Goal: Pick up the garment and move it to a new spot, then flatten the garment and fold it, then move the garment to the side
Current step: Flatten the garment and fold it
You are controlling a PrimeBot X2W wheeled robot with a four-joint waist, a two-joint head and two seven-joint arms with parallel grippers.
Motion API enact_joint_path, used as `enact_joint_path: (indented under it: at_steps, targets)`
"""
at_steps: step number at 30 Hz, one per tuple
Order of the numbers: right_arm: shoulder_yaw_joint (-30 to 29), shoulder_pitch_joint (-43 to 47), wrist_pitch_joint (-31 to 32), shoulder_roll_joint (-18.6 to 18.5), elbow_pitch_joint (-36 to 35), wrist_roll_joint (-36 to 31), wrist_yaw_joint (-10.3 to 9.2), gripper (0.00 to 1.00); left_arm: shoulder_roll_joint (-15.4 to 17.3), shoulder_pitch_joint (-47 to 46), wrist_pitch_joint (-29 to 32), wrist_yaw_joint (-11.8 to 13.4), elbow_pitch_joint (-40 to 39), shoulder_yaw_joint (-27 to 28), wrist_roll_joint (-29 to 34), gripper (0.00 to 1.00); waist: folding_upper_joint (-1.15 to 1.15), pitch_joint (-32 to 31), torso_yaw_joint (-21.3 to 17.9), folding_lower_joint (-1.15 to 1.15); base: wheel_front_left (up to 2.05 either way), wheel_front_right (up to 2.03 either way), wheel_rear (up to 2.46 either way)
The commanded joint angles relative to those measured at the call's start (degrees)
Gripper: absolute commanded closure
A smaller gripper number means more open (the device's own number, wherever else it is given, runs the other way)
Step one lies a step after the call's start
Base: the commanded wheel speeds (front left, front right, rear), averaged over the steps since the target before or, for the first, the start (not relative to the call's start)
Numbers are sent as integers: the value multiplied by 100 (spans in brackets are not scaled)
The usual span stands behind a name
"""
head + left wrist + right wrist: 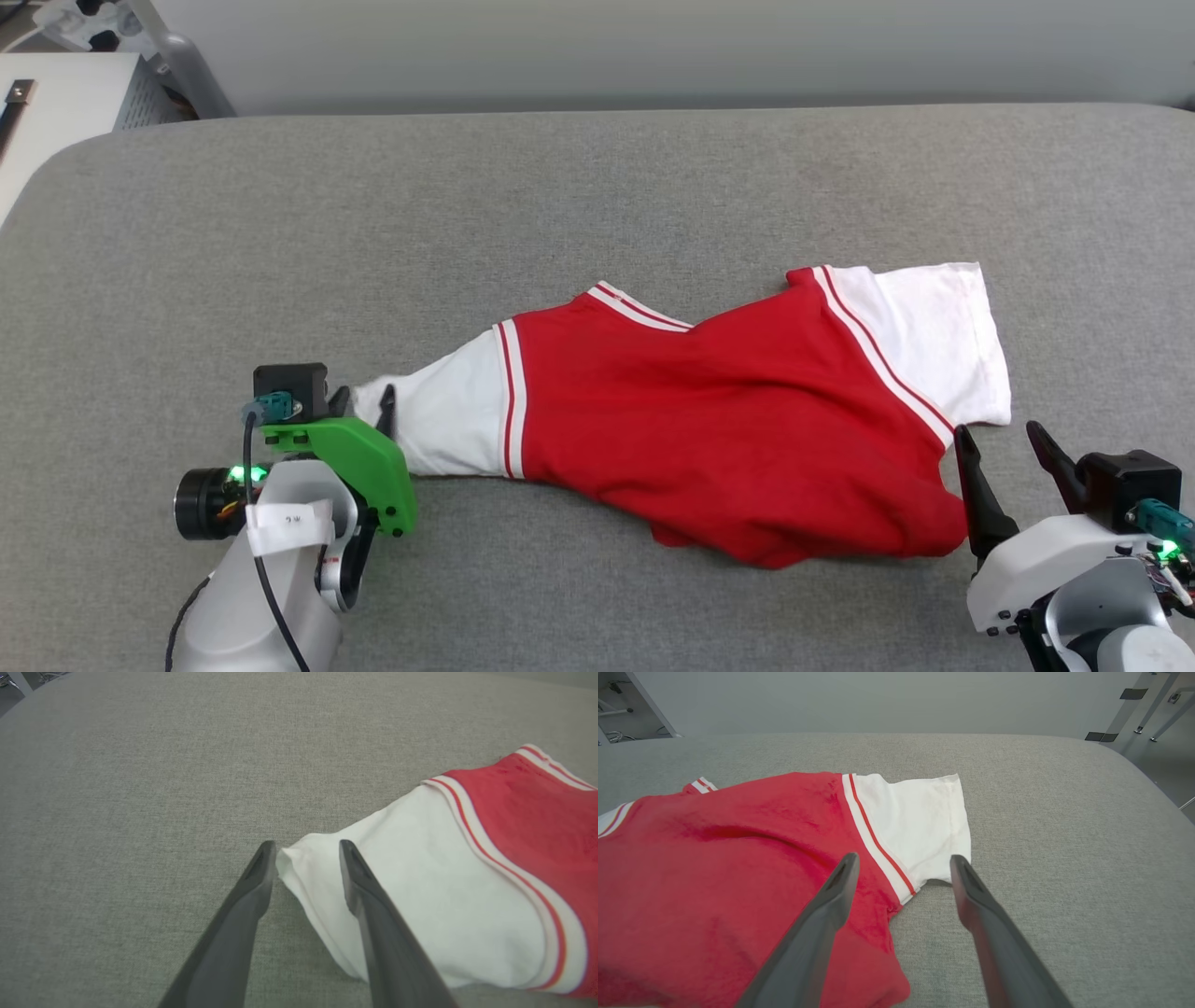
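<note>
The garment [728, 420], a red shirt with white sleeves and red-white striped trim, lies crumpled and stretched sideways on the grey table [560, 205]. Its left sleeve tapers to a tip that lies between the fingers of my left gripper [364, 403]. In the left wrist view that white sleeve [420, 896] passes under the right finger, its tip touches the left finger, and the left gripper [306, 847] has its jaws apart. My right gripper [999, 432] stands open just below the right sleeve, beside the red body's edge. The right gripper [904, 857] hovers over bare table by the lower end of the striped seam of the garment [714, 858].
A white cabinet [56, 103] stands beyond the table's rounded far-left corner. Metal frame legs [1153, 704] rise past the table's right edge. Bare grey cloth stretches behind the garment and to its left.
</note>
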Motion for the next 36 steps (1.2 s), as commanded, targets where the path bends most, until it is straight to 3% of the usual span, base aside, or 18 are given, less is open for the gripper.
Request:
enact_joint_path:
  at_steps: [1, 8, 14, 19, 23, 27, 29, 36]
  targets:
    - [-23, 56, 30, 33, 16, -32, -6, 0, -31, 51, -162, -46, -15, 12, -43, 0, 0, -71, 50, 0, 0, 0, 0]
    - [-105, 129, 101, 11, -40, 17, -6, 0, -136, 218, -1355, -295, -485, 21, -45, 0, 0, -259, 215, 0, 0, 0, 0]
    - [-71, 136, 515, -437, -269, 211, -6, 0, -180, 632, -1589, -487, -1691, 6, 237, 0, 0, -236, 460, 0, 0, 0, 0]
    - [53, -236, 1749, -1193, -385, 717, -6, 0, -279, 1024, -1593, -521, -2405, 15, 486, 0, 0, -50, 706, 0, 0, 0, 0]
    - [93, -796, 3011, -1917, -276, 1242, -6, 0, -367, 1068, -1594, -577, -2571, -55, 547, 0, 0, 205, 953, 0, 0, 0, 0]
    - [167, -1497, 4040, -2365, 55, 1932, -6, 0, -467, 993, -1594, -606, -2626, 35, 464, 0, 0, 475, 1167, 0, 0, 0, 0]
    - [287, -1819, 4378, -2649, 258, 2043, -6, 0, -483, 948, -1594, -620, -2628, 40, 493, 0, 0, 610, 1270, 0, 0, 0, 0]
    - [500, -2785, 4947, -3069, 1097, 2275, -6, 0, -573, 763, -1594, -693, -2717, 61, 535, 0, 0, 1019, 1573, 0, 0, 0, 0]
